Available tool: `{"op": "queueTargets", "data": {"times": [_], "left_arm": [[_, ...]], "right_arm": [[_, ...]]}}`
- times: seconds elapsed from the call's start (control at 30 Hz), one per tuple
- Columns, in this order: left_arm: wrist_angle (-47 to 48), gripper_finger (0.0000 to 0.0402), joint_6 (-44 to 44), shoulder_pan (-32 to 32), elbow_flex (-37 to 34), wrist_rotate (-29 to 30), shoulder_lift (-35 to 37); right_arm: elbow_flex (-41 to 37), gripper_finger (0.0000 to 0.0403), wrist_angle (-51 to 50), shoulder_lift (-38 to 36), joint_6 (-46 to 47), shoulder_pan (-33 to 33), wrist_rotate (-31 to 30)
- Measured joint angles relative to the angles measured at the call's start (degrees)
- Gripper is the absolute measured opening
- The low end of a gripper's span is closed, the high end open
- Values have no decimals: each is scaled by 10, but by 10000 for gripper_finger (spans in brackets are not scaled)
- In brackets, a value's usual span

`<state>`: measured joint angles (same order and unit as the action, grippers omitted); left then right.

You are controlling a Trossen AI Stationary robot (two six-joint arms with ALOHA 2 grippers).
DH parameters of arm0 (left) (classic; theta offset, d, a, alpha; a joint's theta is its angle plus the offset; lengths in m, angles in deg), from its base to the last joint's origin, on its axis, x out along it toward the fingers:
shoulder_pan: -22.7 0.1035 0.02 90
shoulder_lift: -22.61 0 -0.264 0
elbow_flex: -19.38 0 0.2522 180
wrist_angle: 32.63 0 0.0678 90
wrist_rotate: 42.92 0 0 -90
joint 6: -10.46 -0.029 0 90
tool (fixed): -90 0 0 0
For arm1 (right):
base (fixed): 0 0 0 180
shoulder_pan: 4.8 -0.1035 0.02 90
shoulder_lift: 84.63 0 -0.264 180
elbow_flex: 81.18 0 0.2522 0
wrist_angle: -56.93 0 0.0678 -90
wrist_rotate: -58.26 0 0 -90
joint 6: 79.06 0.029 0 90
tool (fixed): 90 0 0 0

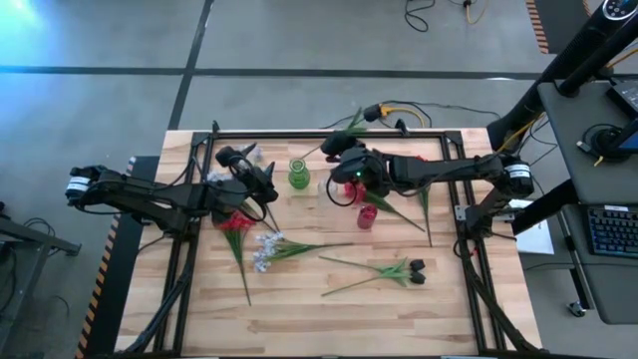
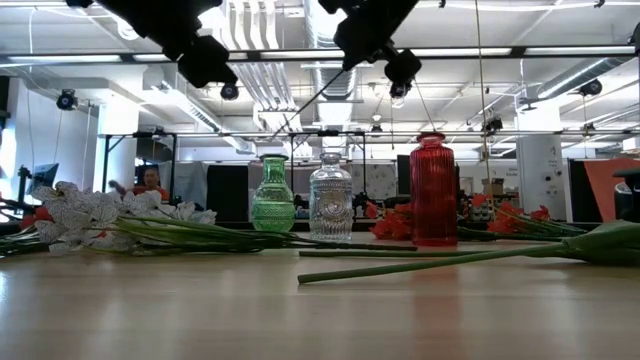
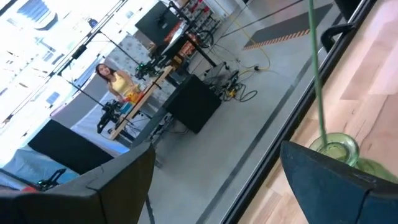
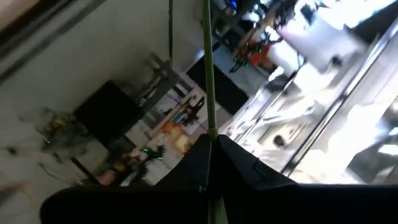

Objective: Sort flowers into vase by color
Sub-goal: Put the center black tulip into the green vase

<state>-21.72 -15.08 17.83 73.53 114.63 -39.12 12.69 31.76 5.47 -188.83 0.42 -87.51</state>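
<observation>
Three vases stand in a row: a green one (image 1: 297,177) (image 2: 273,195), a clear one (image 2: 330,197) and a red one (image 1: 367,216) (image 2: 433,190). My right gripper (image 1: 337,152) (image 4: 209,140) hovers above them, shut on a flower's long green stem (image 3: 314,62). The stem slants down to the green vase's mouth (image 3: 336,149). Its blossom I cannot make out. My left gripper (image 1: 264,184) (image 3: 214,180) stands open, left of the green vase, holding nothing. Red flowers (image 1: 236,221), white flowers (image 1: 267,249) and dark-budded flowers (image 1: 414,269) lie flat on the table. My right gripper pinches the green stem (image 4: 208,127) between its two shut fingers, well above the stem's lower end. The fingers lie across the stem. The flower is lifted off the table and slants down, its lower end at the green vase's mouth (image 2: 272,157).
More red flowers (image 1: 391,206) lie right of the red vase. A black frame (image 1: 329,135) borders the wooden table. Cables (image 1: 384,112) lie beyond the far edge. A person (image 3: 115,81) sits in the room behind. Bare wood shows along the near edge (image 1: 329,324).
</observation>
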Motion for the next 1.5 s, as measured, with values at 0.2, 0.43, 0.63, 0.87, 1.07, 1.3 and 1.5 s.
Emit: {"op": "queueTargets", "data": {"times": [0.2,0.43,0.63,0.87,1.07,1.3,1.5], "left_arm": [[30,327,-19,-11,0,202,1],[43,327,10,-17,0,141,16],[120,327,62,-18,0,-112,26],[157,327,86,-18,1,-256,36],[81,327,80,-18,11,-491,69],[-11,327,93,-19,11,-626,124],[-12,327,122,-19,-4,-621,181]], "right_arm": [[0,12,55,-1,-73,11,3],[0,12,121,-3,-160,16,32],[0,12,121,-3,-184,18,58],[0,12,122,-3,-202,20,69],[0,12,122,-3,-231,20,69],[0,12,122,-3,-233,20,68],[0,12,122,-3,-236,20,67]]}}
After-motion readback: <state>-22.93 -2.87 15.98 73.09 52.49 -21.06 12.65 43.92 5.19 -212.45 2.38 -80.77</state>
